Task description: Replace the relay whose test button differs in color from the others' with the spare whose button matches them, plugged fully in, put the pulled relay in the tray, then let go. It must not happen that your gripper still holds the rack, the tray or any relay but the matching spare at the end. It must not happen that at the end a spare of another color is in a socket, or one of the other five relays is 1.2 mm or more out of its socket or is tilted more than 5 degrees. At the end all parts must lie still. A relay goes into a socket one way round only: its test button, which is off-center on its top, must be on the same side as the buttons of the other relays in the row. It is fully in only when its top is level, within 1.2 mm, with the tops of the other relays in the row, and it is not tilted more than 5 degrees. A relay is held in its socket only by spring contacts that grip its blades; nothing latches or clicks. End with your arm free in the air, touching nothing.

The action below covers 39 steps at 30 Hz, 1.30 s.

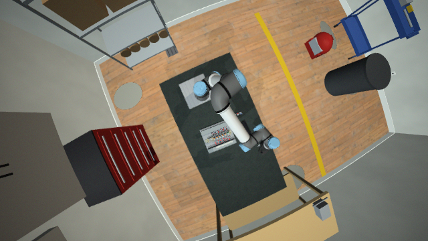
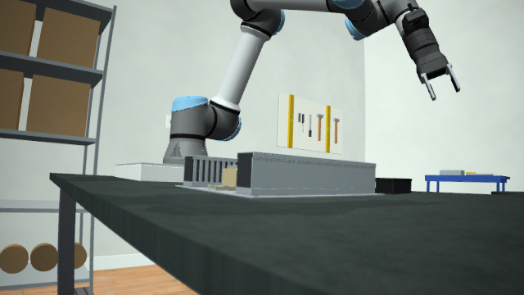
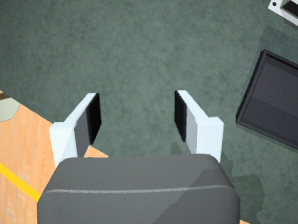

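My gripper point(image 2: 446, 94) point(image 3: 137, 107) is open and empty, high above the table on its right side in the exterior view. The black tray point(image 3: 251, 85) lies to its right in the wrist view, partly cut off; its visible part is empty. The grey panel point(image 1: 204, 135) carries rows of small parts, among them the relays point(image 1: 223, 134), too small to tell button colors or seating. In the exterior view a grey duct point(image 2: 307, 174) hides the relays. Small parts point(image 1: 239, 114) near the upper arm may be spares; their buttons cannot be made out.
The dark table point(image 1: 244, 181) point(image 2: 327, 229) bears all this. The arm point(image 1: 235, 125) point(image 2: 241, 65) reaches over the panel's right side in the top view. A light ribbed plate point(image 1: 191, 94) lies by the arm's base. A panel corner point(image 3: 274, 6) shows top right in the wrist view.
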Motion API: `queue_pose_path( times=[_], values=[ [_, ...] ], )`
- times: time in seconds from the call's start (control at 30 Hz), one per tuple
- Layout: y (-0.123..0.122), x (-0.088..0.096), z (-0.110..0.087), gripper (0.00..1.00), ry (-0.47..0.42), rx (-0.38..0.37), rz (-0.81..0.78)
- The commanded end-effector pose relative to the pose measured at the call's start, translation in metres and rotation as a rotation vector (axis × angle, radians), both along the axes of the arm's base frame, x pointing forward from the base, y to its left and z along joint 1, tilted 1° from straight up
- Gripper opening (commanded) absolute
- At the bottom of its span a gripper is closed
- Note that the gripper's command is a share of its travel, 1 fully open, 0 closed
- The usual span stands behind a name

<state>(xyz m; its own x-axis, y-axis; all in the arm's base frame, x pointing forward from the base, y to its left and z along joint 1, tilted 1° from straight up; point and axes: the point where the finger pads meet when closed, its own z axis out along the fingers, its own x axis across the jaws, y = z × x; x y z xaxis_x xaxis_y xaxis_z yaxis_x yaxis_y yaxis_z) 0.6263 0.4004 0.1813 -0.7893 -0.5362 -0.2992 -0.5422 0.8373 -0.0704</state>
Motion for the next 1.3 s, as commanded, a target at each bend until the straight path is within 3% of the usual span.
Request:
queue_pose_path(
  times=[0.0,1.1,1.27],
  values=[
    [0.0,0.0,0.001,1.0,-0.002,0.001,0.0],
    [0.0,0.0,0.001,1.0,-0.002,0.001,0.0],
    [-0.036,-0.017,0.046,1.0,-0.002,0.001,0.0]
  ],
)
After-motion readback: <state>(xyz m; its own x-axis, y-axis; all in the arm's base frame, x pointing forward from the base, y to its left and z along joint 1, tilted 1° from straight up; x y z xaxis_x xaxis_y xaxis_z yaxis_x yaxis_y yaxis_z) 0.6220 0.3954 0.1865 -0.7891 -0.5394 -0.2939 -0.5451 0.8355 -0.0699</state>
